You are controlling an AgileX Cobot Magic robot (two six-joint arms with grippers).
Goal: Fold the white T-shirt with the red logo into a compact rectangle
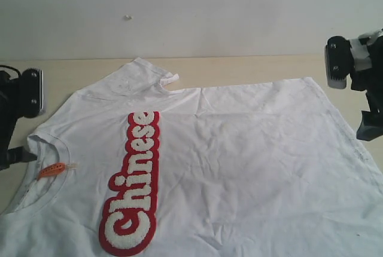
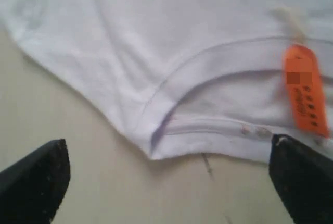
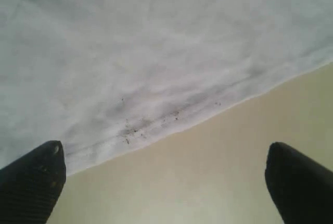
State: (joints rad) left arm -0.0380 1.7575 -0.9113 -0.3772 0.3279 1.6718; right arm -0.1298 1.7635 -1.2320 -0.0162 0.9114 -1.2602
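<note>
Two grippers flank the white T-shirt [image 1: 239, 161], spread face-up on the pale table [image 1: 251, 64] with the red logo [image 1: 133, 185] running across its chest. The left gripper [image 2: 166, 182], jaws wide apart and holding nothing, hangs low just off the neck end. The ribbed collar [image 2: 208, 127] lies directly ahead, between its fingertips, and the orange neck tag [image 2: 306, 91] sits just beyond one finger. The right gripper [image 3: 164, 177], likewise spread and empty, hovers over bare table at the opposite end, with the hem [image 3: 171, 122] a little ahead of its tips (dark specks dot the stitching there).

The step in hand appears to be the first pinch for a fold. Done well, each gripper would settle squarely on its own edge and catch both layers of cloth. The two would then lift together, so the shirt neither drags nor skews. Both arms approach from outside the garment, wrists pitched down toward the cloth.
</note>
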